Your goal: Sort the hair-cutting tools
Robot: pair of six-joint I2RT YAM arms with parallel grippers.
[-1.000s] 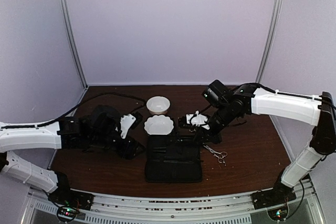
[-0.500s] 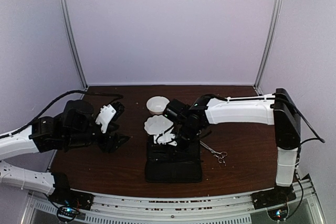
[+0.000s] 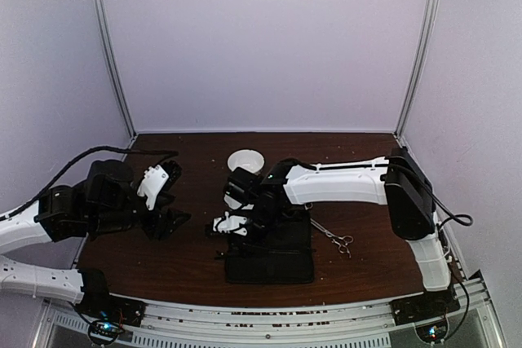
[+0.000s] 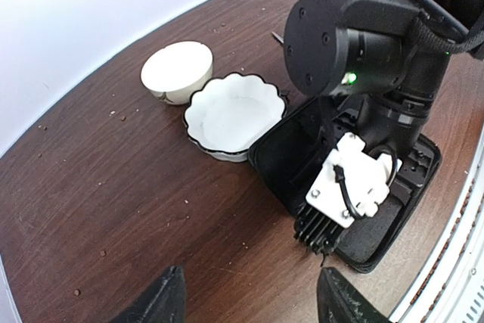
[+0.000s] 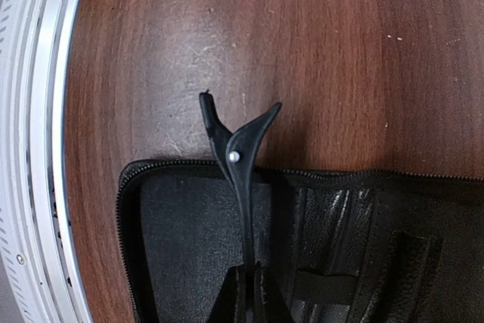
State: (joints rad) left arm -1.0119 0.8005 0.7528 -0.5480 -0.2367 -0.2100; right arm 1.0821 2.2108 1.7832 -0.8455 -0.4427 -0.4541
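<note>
As I see it, right gripper [image 5: 246, 293]: clamped on black hair clip [image 5: 240, 179] over zip case's [image 5: 340, 247] left edge.
Left gripper [image 4: 249, 302]: fingers apart, left of case.
Risk: thin pinch, clip swivels, drops off-case.

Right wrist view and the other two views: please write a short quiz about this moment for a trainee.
1. True or false: the right tool is shut on a black clip.
2. Choose one. Compared with the case, the scissors lie: A on it; B on the table, right of it; C left of it.
3. Fill in: the left wrist view shows ___ white bowls.

Key: 1 true; 2 B; 3 two.
</note>
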